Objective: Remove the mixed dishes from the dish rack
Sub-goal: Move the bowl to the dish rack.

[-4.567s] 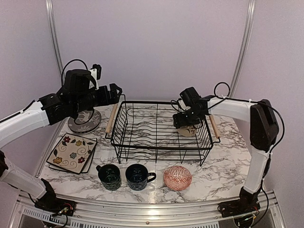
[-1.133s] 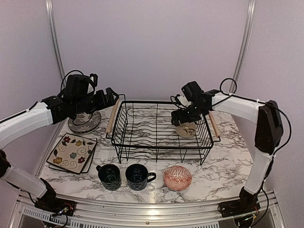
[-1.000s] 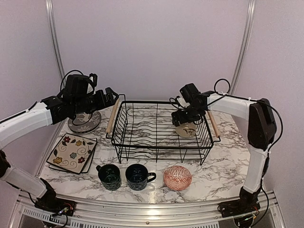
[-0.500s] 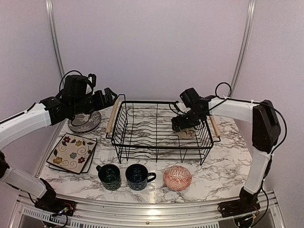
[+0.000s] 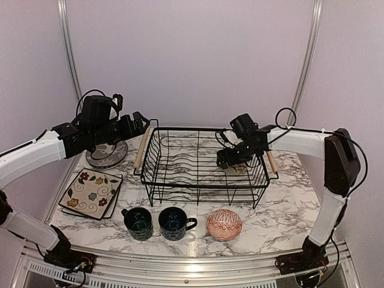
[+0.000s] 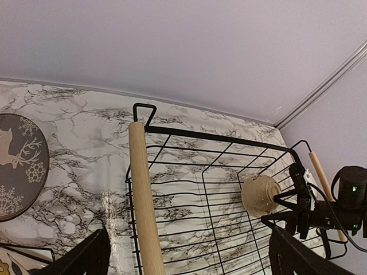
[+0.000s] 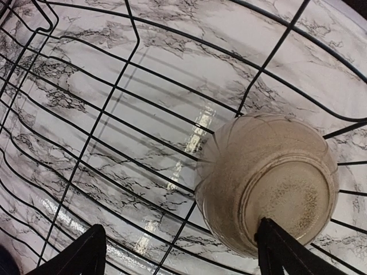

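The black wire dish rack [image 5: 180, 180] holds only the beige bowl [image 5: 239, 170], which lies tipped on the rack's right side with its base facing the right wrist camera [image 7: 269, 183]. My right gripper [image 5: 230, 159] is open inside the rack just above the bowl. In the right wrist view its right fingertip [image 7: 281, 246] rests at the bowl's base. My left gripper [image 5: 141, 120] is open and empty above the rack's left wooden handle [image 6: 143, 200]. The bowl also shows in the left wrist view [image 6: 261, 195]. The striped plate is not in view.
On the table left of the rack lie the grey deer plate [image 5: 107, 153] and the stacked square floral plates [image 5: 91, 193]. In front of the rack stand two dark blue mugs [image 5: 139, 223] [image 5: 175, 222] and a red-and-white patterned bowl [image 5: 224, 224].
My right gripper has shifted a little sideways over the beige bowl, which still shows beneath it. The left arm has lowered a little.
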